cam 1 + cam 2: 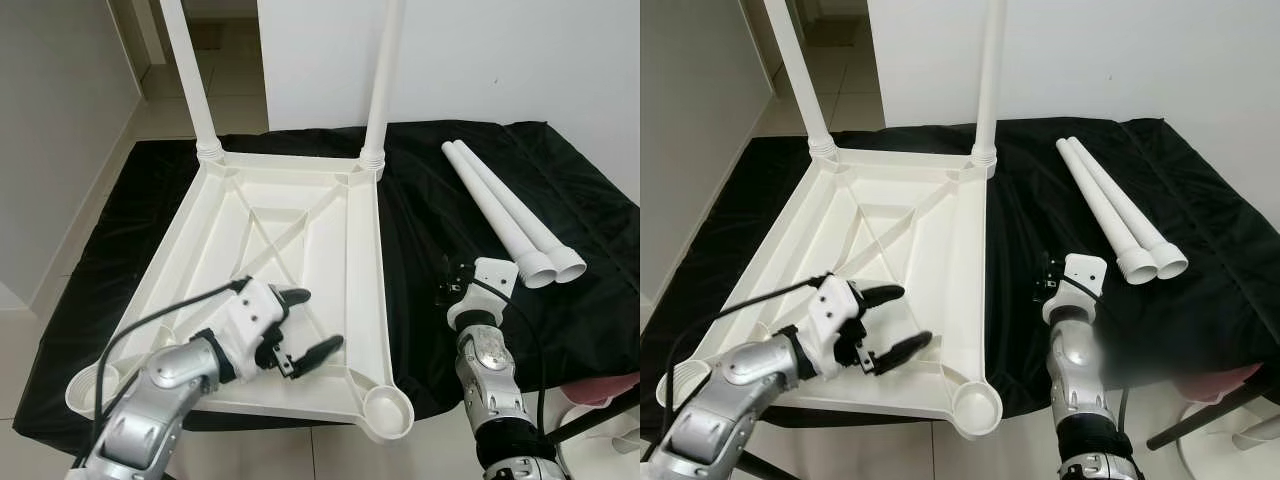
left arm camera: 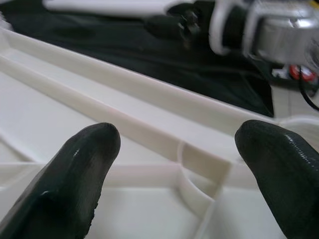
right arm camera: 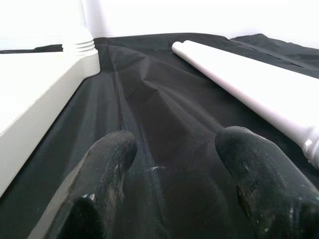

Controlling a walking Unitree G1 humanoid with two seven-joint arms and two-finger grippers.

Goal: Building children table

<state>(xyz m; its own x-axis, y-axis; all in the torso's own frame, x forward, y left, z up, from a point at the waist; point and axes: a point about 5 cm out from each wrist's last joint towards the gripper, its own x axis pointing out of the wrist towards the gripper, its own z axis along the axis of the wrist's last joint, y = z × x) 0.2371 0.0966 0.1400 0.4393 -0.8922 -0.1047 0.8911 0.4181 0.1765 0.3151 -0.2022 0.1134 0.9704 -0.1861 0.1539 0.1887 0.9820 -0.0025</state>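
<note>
On a black cloth [image 1: 450, 230] spread over a low surface, a white plastic tabletop [image 1: 330, 240] is laid upside down, its ribbed underside facing up. Two white legs are already fitted upright in the far corners, the far left leg [image 1: 190, 75] and the far right leg [image 1: 383, 80], while the near right corner socket [image 1: 385, 408] is seen unfilled. Two loose legs [image 1: 505, 215] are laid side by side on the cloth to the right of the tabletop, touching each other (their flanged ends point toward the robot). The left gripper [image 1: 305, 325] is held over the near part of the tabletop's underside, its black fingers [image 2: 79, 174] spread apart with nothing between them; the ribs and a curved socket wall are seen just beyond them in the left wrist view. The right gripper [image 3: 174, 164] is held low over the cloth between the tabletop's right edge and the loose legs, its fingers apart and holding nothing
</note>
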